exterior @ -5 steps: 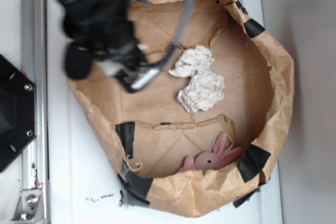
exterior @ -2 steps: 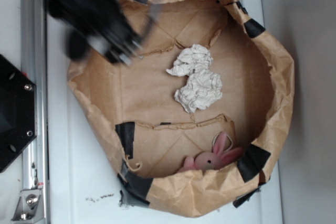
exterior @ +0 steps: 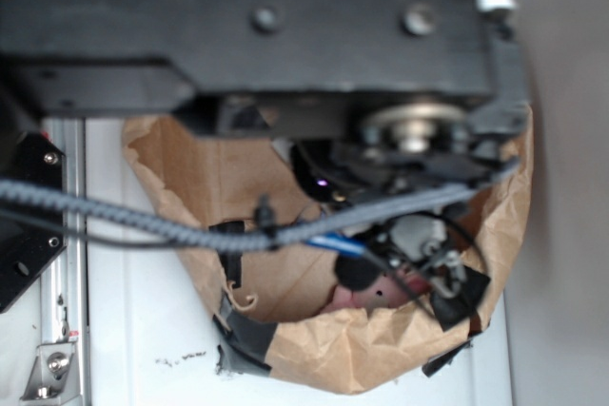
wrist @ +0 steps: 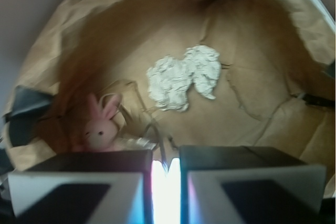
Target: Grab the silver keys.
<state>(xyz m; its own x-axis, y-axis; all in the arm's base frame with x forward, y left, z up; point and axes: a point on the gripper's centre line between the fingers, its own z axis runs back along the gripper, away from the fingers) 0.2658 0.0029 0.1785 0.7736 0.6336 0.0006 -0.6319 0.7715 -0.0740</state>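
Silver keys (wrist: 157, 141) hang from the gripper's fingertips above the paper bag's (wrist: 252, 93) floor, thin and shiny, near the pink plush bunny (wrist: 100, 128). The gripper's fingers (wrist: 84, 182) stand close together, a narrow bright slit between them, holding the keys. Farther in from the bunny rests the crumpled paper wad (wrist: 181, 76), apart from the keys.

A robot lab bench: a white counter (exterior: 143, 330) with a bolted aluminium rail (exterior: 59, 330), and a taped brown paper bag (exterior: 362, 354) serving as test bin.
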